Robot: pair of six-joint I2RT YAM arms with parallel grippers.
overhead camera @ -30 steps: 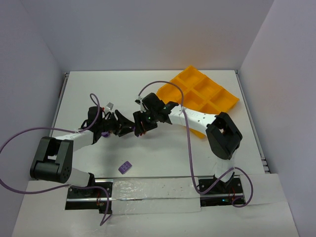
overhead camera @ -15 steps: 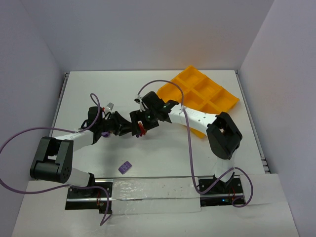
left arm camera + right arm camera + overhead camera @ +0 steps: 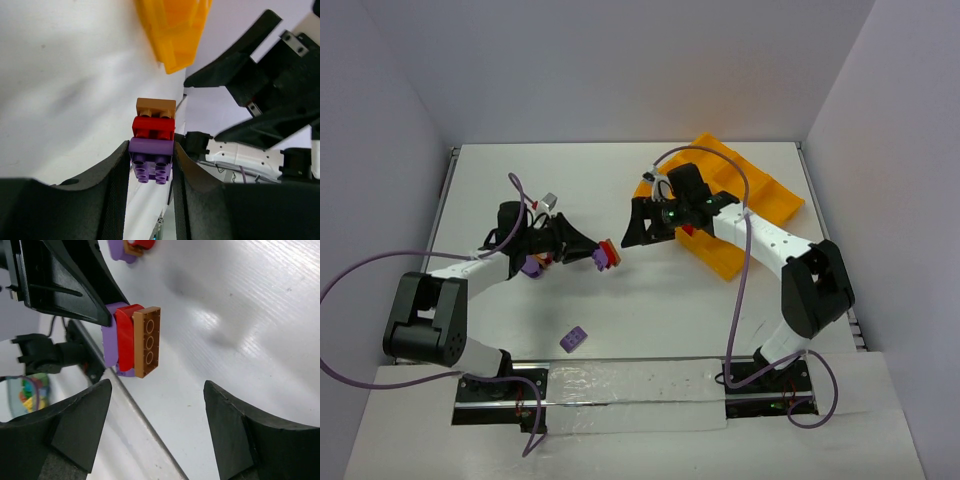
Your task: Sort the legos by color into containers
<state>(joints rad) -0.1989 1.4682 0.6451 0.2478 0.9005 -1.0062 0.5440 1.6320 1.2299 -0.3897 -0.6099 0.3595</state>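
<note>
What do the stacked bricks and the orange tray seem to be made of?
The brick stack: likely hard moulded plastic, smooth, slightly glossy; crisp studs, uniform colours. The tray: probably plastic too, semi-gloss; soft highlights on its rounded walls.

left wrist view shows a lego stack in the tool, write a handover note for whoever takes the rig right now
Left tool: shut on the purple base of a purple-red-brown stack.
Right tool: open, empty, facing the stack's brown end.
Elsewhere: loose purple brick lying near the front; small cluster left of the stack; tray far right.
Done: one red brick visible in the tray.
Left: split the stack, bin every colour.
</note>
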